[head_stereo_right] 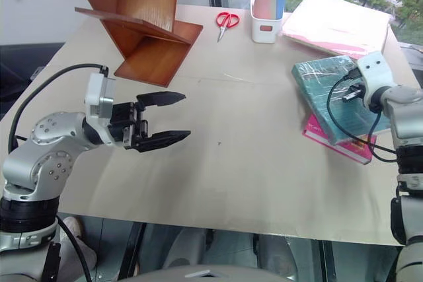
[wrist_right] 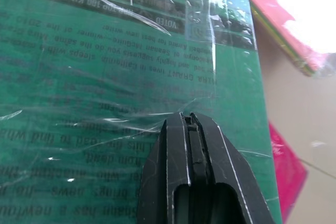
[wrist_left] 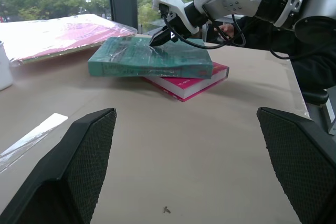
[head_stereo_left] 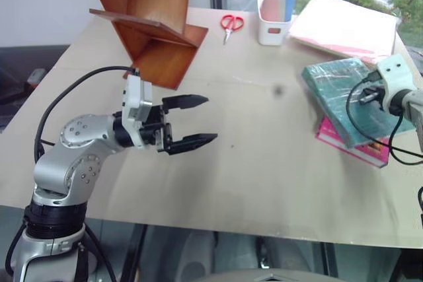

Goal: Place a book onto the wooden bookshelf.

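Observation:
The thick teal-green book (head_stereo_left: pixel 338 94) lies flat at the table's right side, on top of a thin pink book (head_stereo_left: pixel 360 151). Its plastic-wrapped cover shows close up in the right wrist view as book (wrist_right: pixel 105 77). My right gripper (wrist_left: pixel 159 38) is shut, with its joined fingertips (wrist_right: pixel 189 121) pointing down onto the cover; I cannot tell whether they touch it. Nothing is held between them. My left gripper (head_stereo_left: pixel 210 119) hangs open above the table's left middle, pointing toward the book and far from it. The reddish-brown wooden bookshelf (head_stereo_left: pixel 155 24) stands at the far left.
Red scissors (head_stereo_left: pixel 230 23) and a white holder (head_stereo_left: pixel 274 21) sit at the back of the table (head_stereo_left: pixel 264 163). A pale pink paper stack (head_stereo_left: pixel 344 28) lies at the back right. A person in dark clothes (wrist_left: pixel 310 56) sits beyond the table's right edge.

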Controlling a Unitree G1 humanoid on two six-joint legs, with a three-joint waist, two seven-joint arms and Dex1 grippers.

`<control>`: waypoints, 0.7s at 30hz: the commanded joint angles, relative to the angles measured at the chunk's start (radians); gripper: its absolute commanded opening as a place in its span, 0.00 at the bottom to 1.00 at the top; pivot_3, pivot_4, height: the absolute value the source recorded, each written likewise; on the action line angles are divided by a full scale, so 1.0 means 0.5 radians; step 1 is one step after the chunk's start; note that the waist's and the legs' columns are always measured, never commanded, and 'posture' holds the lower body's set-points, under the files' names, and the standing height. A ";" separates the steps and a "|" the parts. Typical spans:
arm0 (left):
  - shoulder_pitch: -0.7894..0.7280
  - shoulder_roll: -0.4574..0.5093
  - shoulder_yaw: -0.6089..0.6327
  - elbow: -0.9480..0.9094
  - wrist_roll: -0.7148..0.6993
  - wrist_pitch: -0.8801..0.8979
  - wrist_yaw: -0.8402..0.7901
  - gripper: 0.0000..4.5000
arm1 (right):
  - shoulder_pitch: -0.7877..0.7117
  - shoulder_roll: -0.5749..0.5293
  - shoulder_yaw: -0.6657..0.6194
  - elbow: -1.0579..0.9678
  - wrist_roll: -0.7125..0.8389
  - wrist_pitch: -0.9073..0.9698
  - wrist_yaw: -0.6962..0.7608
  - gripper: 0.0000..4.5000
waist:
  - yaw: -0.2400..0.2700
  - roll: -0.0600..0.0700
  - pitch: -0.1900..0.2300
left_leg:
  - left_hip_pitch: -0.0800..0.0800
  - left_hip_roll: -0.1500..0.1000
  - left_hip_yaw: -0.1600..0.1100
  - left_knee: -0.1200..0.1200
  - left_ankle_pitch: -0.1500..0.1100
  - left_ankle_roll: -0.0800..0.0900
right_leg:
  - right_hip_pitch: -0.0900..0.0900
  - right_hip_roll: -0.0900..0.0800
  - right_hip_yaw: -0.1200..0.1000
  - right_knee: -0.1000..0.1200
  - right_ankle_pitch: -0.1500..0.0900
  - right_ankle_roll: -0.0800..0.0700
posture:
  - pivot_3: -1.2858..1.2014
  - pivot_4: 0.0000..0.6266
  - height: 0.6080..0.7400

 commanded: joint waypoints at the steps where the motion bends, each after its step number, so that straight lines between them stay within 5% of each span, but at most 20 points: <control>1: -0.003 0.002 0.033 -0.052 -0.017 -0.028 -0.011 1.00 | 0.131 0.039 -0.001 -0.152 0.072 0.210 0.074 0.01 | 0.002 0.000 0.000 | 0.000 0.000 0.000 0.001 0.000 0.000 | 0.000 0.000 0.000 0.001 0.000 0.000 | 0.52 0.24 1.00; 13: -0.032 -0.042 0.000 -0.011 0.009 -0.040 -0.011 1.00 | 0.036 0.055 -0.430 -0.363 0.124 0.195 -0.186 0.01 | 0.002 0.006 0.004 | -0.002 -0.001 0.001 0.002 0.000 0.000 | -0.004 0.000 0.002 0.006 0.000 0.000 | 0.52 0.24 1.00; 21: -0.047 -0.091 -0.026 0.003 0.040 -0.033 0.014 1.00 | 0.098 -0.159 -0.274 0.000 -0.170 -0.081 -0.266 0.01 | 0.011 0.007 0.004 | -0.005 -0.002 0.003 0.002 0.000 0.000 | -0.006 -0.002 0.002 0.004 0.000 0.000 | 0.52 0.24 1.00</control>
